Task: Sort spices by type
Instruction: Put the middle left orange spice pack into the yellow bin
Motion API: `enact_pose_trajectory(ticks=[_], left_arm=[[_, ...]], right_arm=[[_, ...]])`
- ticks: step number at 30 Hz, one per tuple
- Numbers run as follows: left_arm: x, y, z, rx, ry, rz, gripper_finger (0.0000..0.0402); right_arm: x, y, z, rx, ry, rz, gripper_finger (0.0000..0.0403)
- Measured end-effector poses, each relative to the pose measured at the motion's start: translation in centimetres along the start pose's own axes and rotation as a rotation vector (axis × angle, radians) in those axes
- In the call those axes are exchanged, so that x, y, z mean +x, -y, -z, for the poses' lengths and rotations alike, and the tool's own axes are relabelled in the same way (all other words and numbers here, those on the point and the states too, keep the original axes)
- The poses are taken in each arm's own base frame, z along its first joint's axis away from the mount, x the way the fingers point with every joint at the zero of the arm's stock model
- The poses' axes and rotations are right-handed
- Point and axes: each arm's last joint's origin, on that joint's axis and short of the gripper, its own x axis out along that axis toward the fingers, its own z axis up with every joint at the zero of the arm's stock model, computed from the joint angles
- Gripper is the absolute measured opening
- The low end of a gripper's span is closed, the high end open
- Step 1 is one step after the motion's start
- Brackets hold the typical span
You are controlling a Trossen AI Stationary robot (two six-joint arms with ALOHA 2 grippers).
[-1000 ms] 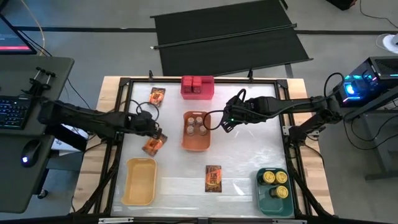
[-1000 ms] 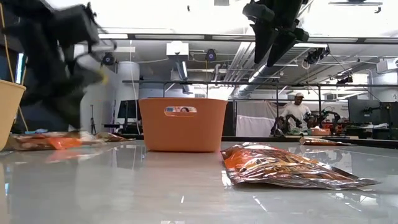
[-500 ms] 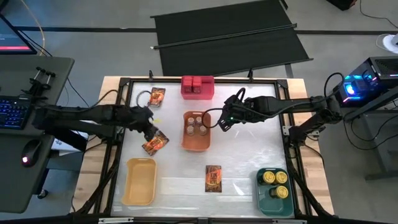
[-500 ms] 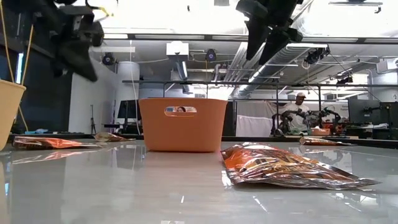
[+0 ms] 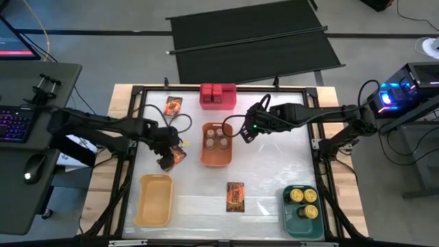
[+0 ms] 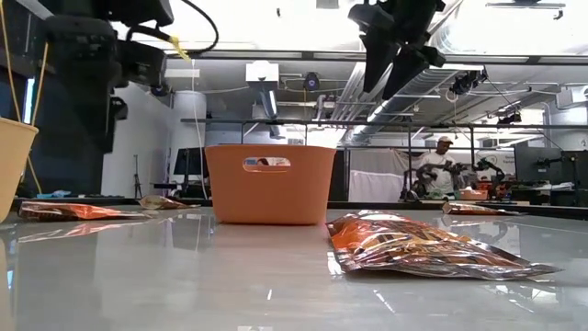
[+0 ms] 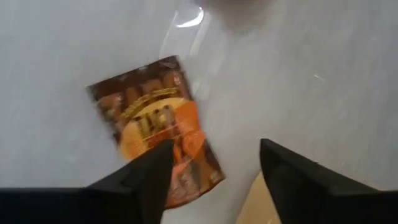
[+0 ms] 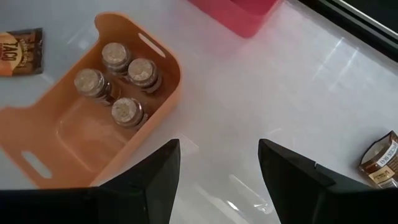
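Note:
Three flat orange-brown packets lie flat on the white table: one (image 5: pixel 178 156) (image 7: pixel 155 146) under my left gripper, one (image 5: pixel 173 105) at the far left, one (image 5: pixel 235 196) near the front. My left gripper (image 5: pixel 166 156) (image 7: pixel 216 144) hovers open above the first packet and touches nothing. My right gripper (image 5: pixel 245 134) (image 8: pixel 219 149) hangs open over the table, just right of the orange bin (image 5: pixel 216 154), which holds several pale-lidded jars (image 8: pixel 118 81). Two red boxes (image 5: pixel 217 90) stand in the red bin. Yellow-topped tins (image 5: pixel 303 196) sit in the green bin.
A yellow bin (image 5: pixel 153 199) stands at the front left with nothing in it. The red bin (image 5: pixel 217 101) is at the far edge, the green bin (image 5: pixel 296 218) at the front right. A black frame (image 5: pixel 137 92) rims the table. A person (image 6: pixel 435 165) stands far behind.
My left gripper has risen from low over the table beside the packet and has rolled about its wrist. The packet stays flat on the table where it was. My right gripper has kept still.

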Motion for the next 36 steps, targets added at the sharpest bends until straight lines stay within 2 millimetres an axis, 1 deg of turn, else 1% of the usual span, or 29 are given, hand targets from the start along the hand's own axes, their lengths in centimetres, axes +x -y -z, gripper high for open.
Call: enact_pose_trajectory(ticks=[3,6,8,10,12,16,22,30,34,36], left_arm=[[1.3,0.5,-0.3,0.022,-0.053,-0.004,0.0262],[2.1,0.4,0.0,0.045,-0.135,-0.043,0.0291],[2.5,0.2,0.2,0.004,-0.165,-0.096,0.0303],[2.9,0.1,0.0,-0.074,-0.151,-0.145,0.0309],[3.4,0.1,-0.4,-0.133,-0.128,-0.165,0.0311],[4.8,0.2,-1.2,-0.194,-0.082,-0.212,0.0312],[6.8,-0.2,-1.0,-0.249,-0.174,-0.303,0.0312],[9.2,-0.1,-1.6,-0.216,-0.204,-0.310,0.0312],[9.5,-0.2,-1.7,-0.190,-0.215,-0.314,0.0311],[9.4,-0.2,-1.7,-0.162,-0.213,-0.309,0.0301]], right_arm=[[0.0,0.0,0.0,0.000,-0.002,0.000,0.0213],[0.0,0.0,0.1,-0.003,-0.009,-0.004,0.0213],[0.0,0.0,0.1,-0.017,-0.010,-0.005,0.0213],[0.0,0.0,0.1,-0.024,-0.011,-0.006,0.0213],[0.0,0.0,0.1,-0.024,-0.008,-0.002,0.0213],[0.1,0.2,-0.1,-0.017,-0.005,0.005,0.0213],[0.2,0.4,-0.3,-0.008,-0.005,0.010,0.0213],[0.2,0.4,-0.3,-0.008,-0.007,0.009,0.0213],[0.2,0.4,-0.3,-0.009,-0.007,0.009,0.0213],[0.2,0.4,-0.3,-0.009,-0.007,0.009,0.0213]])
